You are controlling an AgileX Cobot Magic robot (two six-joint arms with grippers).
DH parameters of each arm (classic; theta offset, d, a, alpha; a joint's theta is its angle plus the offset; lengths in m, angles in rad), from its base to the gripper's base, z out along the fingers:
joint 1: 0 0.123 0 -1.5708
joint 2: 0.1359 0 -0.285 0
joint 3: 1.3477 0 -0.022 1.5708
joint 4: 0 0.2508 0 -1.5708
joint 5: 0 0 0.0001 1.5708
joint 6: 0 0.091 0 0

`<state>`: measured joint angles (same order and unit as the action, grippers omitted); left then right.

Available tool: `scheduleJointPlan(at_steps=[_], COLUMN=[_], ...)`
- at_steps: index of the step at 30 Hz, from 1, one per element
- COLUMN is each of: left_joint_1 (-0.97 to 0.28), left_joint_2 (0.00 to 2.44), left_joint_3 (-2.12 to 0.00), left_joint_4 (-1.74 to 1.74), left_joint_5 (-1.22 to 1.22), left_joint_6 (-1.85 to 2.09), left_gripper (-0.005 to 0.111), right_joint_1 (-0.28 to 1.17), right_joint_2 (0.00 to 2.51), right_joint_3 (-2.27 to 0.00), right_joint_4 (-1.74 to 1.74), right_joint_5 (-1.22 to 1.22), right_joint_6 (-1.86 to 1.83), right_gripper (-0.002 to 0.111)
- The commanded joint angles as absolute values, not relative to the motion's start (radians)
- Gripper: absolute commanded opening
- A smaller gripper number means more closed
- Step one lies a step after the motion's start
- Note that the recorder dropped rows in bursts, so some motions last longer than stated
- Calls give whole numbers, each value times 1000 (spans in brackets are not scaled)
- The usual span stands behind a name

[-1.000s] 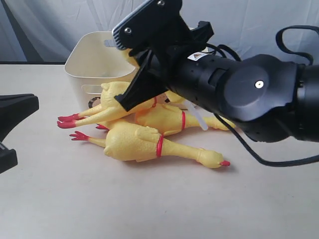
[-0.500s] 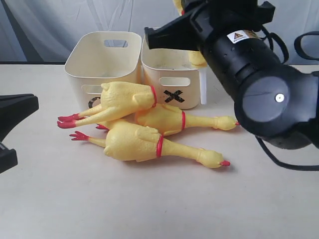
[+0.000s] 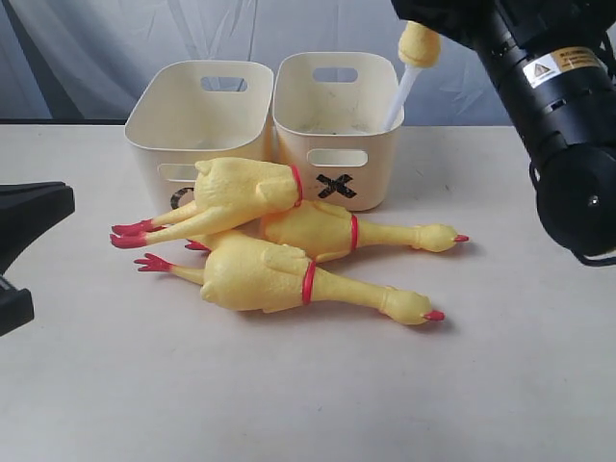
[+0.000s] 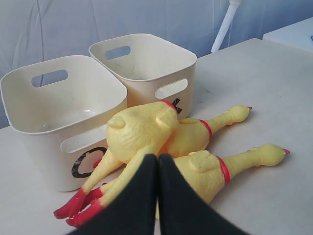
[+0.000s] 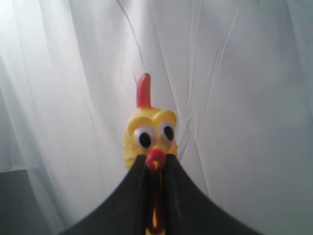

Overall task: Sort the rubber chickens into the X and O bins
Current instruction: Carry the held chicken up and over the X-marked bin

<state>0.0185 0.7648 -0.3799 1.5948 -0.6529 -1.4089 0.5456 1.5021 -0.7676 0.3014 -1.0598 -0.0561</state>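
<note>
Right gripper (image 5: 155,164) is clamping the slim rubber chicken (image 5: 149,132) just below its head, high near the X bin (image 3: 380,164). 3 large chickens (image 3: 260,274) are lying before it. Left gripper (image 4: 157,161) is sitting closed, empty. Soft, light rubber, probably best gripped at the neck.

Three rubber chickens (image 3: 260,274) lie piled before two cream bins (image 3: 377,159).

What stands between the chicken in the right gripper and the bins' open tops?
Nothing visible does. The held chicken hangs above and right of the X bin. That bin and the O bin are open-topped; the three other chickens lie in front.
</note>
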Motion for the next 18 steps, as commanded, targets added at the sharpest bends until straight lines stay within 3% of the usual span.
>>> scheduleJointPlan(at_steps=[1, 18], left_joint_1=[18, 18], left_joint_2=[768, 768], left_joint_3=[-386, -386], left_joint_4=[1594, 1598], left_joint_5=[-648, -659], left_joint_6=[-1412, -1412], left_gripper=[0, 0], right_joint_1=[517, 517], right_joint_2=[1554, 1737], right_joint_3=[-765, -926], right_joint_4=[270, 233], right_joint_5=[-1122, -1179], right_joint_6=[0, 49], right_gripper=[-1, -1])
